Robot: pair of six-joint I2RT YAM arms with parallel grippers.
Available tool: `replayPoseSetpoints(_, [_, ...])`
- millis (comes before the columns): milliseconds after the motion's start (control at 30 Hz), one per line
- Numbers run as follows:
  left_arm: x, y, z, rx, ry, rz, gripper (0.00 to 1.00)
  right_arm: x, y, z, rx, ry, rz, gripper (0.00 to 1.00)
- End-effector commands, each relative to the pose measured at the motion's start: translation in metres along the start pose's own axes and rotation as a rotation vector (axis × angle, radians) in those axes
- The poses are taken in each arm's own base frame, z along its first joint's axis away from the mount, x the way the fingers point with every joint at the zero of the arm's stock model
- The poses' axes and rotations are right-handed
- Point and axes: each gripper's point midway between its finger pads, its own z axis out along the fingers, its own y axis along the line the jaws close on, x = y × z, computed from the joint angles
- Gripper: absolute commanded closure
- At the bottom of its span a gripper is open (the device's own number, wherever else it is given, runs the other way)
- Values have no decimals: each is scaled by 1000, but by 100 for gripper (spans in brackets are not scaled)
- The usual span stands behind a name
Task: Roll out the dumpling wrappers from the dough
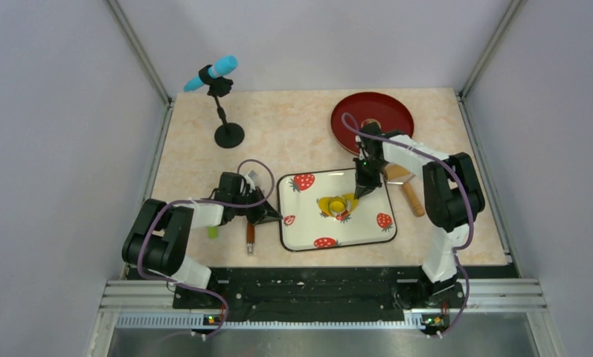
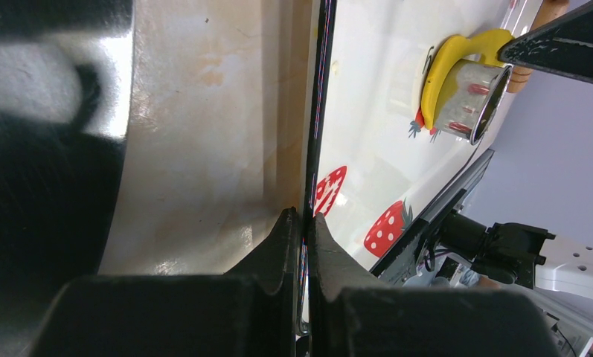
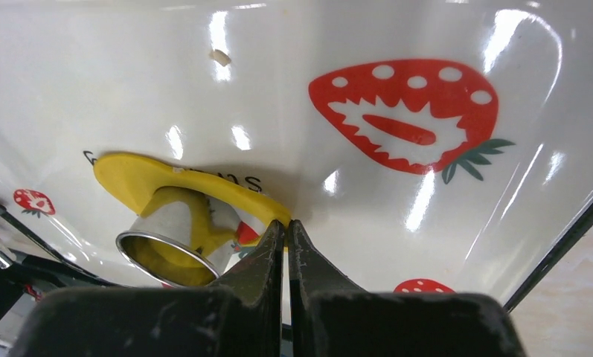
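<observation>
Dough (image 3: 144, 178) lies flat in the middle of the tray (image 1: 360, 227), around the base of the metal ring (image 3: 153, 227). Your right gripper (image 3: 286, 227) is pinched closed on the end nearest the tray's right rim; the strip runs from there toward tray centre. Left gripper (image 2: 306, 223) is clamped on the tray's left rim.

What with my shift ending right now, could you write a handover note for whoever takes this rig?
Left gripper: shut on the left rim of the tray, apparently steadying it.
Right gripper: shut on the edge of the dough, a flattened patch on the tray.
The metal ring stands upright in the dough, which lies around it.
The roller lies right of the tray.
Done: dough rolled flat.
Left: cutting rounds out and freeing them, probably.
</observation>
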Motion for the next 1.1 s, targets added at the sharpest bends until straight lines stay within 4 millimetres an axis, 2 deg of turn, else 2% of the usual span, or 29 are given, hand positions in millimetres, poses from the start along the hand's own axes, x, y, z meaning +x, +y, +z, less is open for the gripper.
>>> replayPoseSetpoints(0, [-3,13,4,-60,-20,-3,100,-25,1,-13,26,-74,-29,100])
replayPoseSetpoints(267, [-3,13,4,-60,-21,-4,100,-42,13,-16,-4,-69,-45,100])
replayPoseSetpoints(533, [-3,13,4,-60,-21,-3,100,-49,38,-20,-60,-57,-73,100])
replayPoseSetpoints(700, [-3,13,4,-59,-21,-3,100,-51,62,-24,-91,-64,-104,100])
replayPoseSetpoints(733, [-3,13,4,-58,-20,-2,100,-52,74,-25,-103,-62,-121,100])
replayPoseSetpoints(833, [-3,13,4,-59,-20,-3,100,-52,89,-25,-114,-54,-149,100])
replayPoseSetpoints(1067, [-3,13,5,-58,-15,-5,100,-42,126,-31,-153,-33,-222,100])
